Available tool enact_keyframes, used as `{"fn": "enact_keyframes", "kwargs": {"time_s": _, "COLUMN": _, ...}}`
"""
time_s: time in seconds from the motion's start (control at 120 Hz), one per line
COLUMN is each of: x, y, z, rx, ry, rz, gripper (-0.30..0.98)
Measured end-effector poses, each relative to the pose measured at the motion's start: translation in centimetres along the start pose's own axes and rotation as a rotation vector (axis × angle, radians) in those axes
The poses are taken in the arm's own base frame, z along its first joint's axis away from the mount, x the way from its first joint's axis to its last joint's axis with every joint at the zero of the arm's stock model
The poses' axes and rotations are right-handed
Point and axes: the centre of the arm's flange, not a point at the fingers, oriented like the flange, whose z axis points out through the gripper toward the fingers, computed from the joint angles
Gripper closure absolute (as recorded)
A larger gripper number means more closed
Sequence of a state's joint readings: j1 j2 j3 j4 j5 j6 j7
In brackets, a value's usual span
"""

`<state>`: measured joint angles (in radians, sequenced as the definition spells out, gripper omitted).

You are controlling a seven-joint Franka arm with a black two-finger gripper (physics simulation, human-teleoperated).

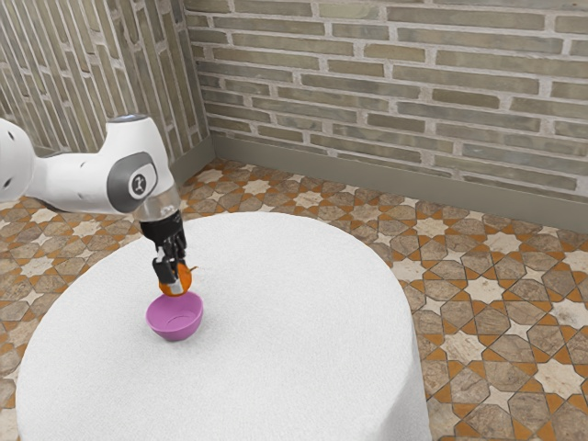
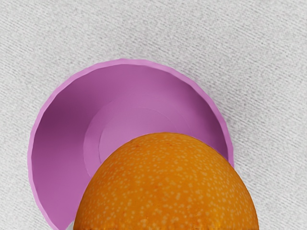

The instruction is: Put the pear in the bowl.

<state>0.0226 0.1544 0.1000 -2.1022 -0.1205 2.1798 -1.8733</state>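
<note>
Well, the fingers (image 1: 166, 271) grip the pear (image 2: 165, 187), orange and pale-speckled (stem jutting sideways), above the bowl (image 1: 173, 328)

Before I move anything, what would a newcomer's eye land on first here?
Probably the vivid pink bowl on the white tablecloth. Next, the speckled orange pear, held in the gripper and covering part of the bowl in the wrist view. Then the white arm, coming in from the exterior view's left.
</note>
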Motion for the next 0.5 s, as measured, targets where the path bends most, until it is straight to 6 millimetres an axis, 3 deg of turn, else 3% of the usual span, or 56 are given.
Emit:
{"fn": "enact_keyframes", "kwargs": {"time_s": 0.225, "x": 2.3, "y": 0.2, "z": 0.1, "rx": 0.012, "ry": -0.002, "rz": -0.029, "gripper": 0.46}}
{"fn": "enact_keyframes", "kwargs": {"time_s": 0.5, "x": 0.5, "y": -1.5, "z": 0.4, "rx": 0.062, "ry": 0.014, "rz": 0.024, "gripper": 0.46}}
